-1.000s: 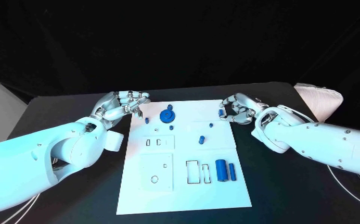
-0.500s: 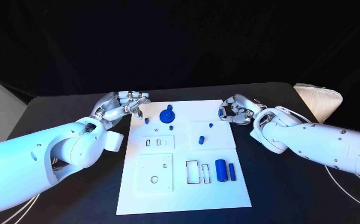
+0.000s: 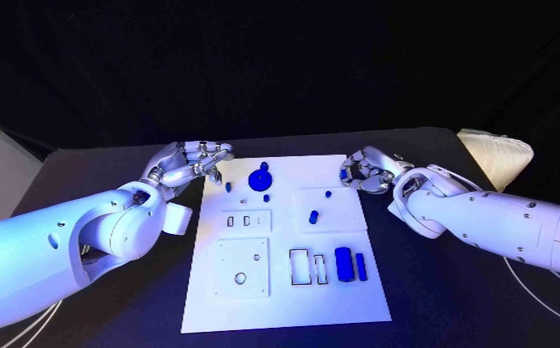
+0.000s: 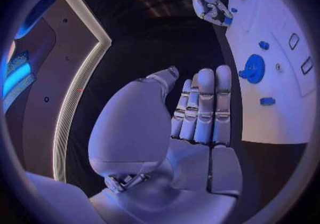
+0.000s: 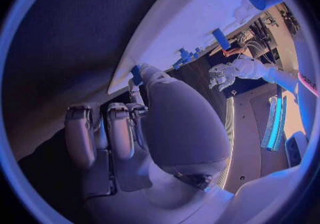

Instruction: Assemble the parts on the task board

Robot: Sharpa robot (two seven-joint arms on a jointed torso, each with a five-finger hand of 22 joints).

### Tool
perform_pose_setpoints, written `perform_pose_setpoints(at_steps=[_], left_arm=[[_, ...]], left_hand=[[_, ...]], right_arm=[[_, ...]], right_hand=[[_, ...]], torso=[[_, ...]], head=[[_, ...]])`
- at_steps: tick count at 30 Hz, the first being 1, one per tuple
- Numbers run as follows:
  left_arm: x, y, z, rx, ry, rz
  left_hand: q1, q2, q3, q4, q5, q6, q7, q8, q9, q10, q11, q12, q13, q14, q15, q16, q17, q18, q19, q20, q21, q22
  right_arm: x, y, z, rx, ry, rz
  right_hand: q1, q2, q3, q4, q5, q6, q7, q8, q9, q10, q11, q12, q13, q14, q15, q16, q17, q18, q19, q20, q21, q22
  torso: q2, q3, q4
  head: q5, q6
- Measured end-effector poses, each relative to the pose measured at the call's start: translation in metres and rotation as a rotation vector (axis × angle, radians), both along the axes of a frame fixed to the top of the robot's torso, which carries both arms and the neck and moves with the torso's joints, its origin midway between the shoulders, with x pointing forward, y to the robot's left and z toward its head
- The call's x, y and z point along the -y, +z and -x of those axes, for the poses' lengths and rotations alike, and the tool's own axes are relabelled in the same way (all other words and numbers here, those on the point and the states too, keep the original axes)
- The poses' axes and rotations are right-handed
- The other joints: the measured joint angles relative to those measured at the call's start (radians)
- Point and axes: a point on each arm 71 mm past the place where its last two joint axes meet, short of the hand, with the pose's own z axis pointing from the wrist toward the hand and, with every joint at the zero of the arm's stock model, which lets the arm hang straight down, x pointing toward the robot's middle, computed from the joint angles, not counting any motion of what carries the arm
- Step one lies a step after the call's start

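- The task board (image 3: 338,299) lies flat in the middle of the black desk (image 3: 94,170), its long side running away from the robot.
- Left robot hand (image 3: 187,163) sits just off the board's far left corner, over the desk. In the left wrist view its fingers (image 4: 203,104) lie side by side, fairly straight, with nothing between them — part open and holding nothing.
- Right robot hand (image 3: 367,171) hangs at the board's far right corner. Its fingers are curled, and a small blue part (image 5: 136,73) shows at the fingertips in the right wrist view; the head view shows a blue speck (image 3: 346,175) at the same spot. I cannot tell whether the part is pinched or only touched.
- On the board's far half: a blue round part (image 3: 260,178) with a small blue piece just above it, a small blue peg (image 3: 267,197) below it, another blue peg (image 3: 328,194) toward the right, and a blue oblong part (image 3: 313,218) near the middle.
- On the near half — a blue cylinder (image 3: 345,263) and a thinner blue bar (image 3: 361,265) lie side by side, just right of two empty rectangular slots (image 3: 308,268).
- A square white plate (image 3: 242,267) with a small hole lies on the near left part.
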Motion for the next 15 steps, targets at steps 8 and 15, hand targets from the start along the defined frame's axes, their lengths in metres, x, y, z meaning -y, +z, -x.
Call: perform_pose_setpoints(at_steps=[8, 15], left_arm=[[-0.0002, 0.0, -0.0001, 0.0, 0.0, 0.0], [-0.0003, 0.0, -0.0002, 0.0, 0.001, 0.0]], left_hand=[[0.0, 0.0, 0.0, 0.0, 0.0, 0.0, 0.0, 0.0, 0.001, 0.0, 0.0, 0.0, 0.0, 0.0, 0.0, 0.0, 0.0, 0.0, -0.004, -0.004, 0.0, 0.001], [0.0, 0.0, 0.0, 0.0, 0.0, 0.0, 0.0, 0.0, 0.001, 0.0, 0.0, 0.0, 0.0, 0.0, 0.0, 0.003, -0.001, 0.0, -0.004, -0.004, 0.0, 0.001]], right_arm=[[-0.0007, 0.0008, -0.0001, 0.011, -0.007, -0.01], [-0.0016, 0.0031, 0.0007, 0.033, -0.025, -0.037]], right_hand=[[-0.003, 0.003, 0.044, -0.009, -0.002, 0.05, -0.02, 0.035, 0.007, -0.003, -0.022, 0.0, 0.0, 0.0, -0.018, 0.0, 0.0, 0.0, 0.0, -0.015, 0.006, 0.0], [-0.017, 0.008, 0.07, -0.021, -0.008, 0.062, -0.026, 0.067, 0.009, -0.003, -0.042, 0.0, 0.0, -0.002, -0.034, 0.0, 0.0, 0.0, 0.0, -0.029, 0.013, 0.0]], torso=[[0.0, 0.0006, -0.0003], [0.0, 0.0008, -0.0003]], head=[[-0.001, 0.0], [0.0, 0.0]])
